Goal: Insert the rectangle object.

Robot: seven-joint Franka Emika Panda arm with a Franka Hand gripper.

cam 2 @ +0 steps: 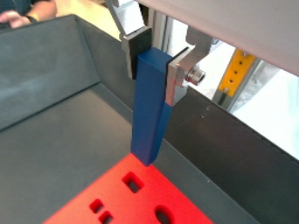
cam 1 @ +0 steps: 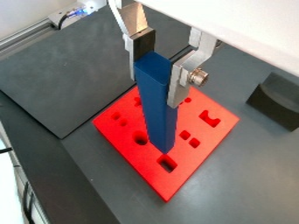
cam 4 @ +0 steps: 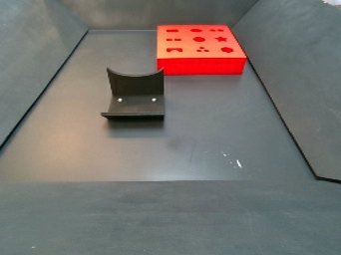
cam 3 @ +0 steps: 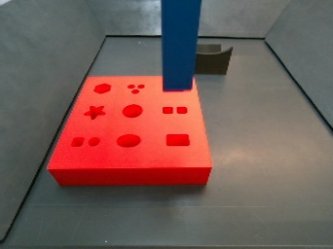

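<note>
Above the flat red plastic board with shaped holes (cam 3: 130, 122), the two-finger gripper (cam 1: 162, 63) stands clamped on the upper end of the tall, slim blue rectangular bar (cam 1: 156, 98), which hangs upright. It looks stiff, light, smooth-faced, perhaps slippery; gripping high seems sound. No writing or labels show.

the hand (cam 1: 163, 59) holds the rectangle object (cam 1: 158, 101) upright above the board (cam 1: 211, 127), the notched block (cam 4: 134, 95) well apart.
</note>
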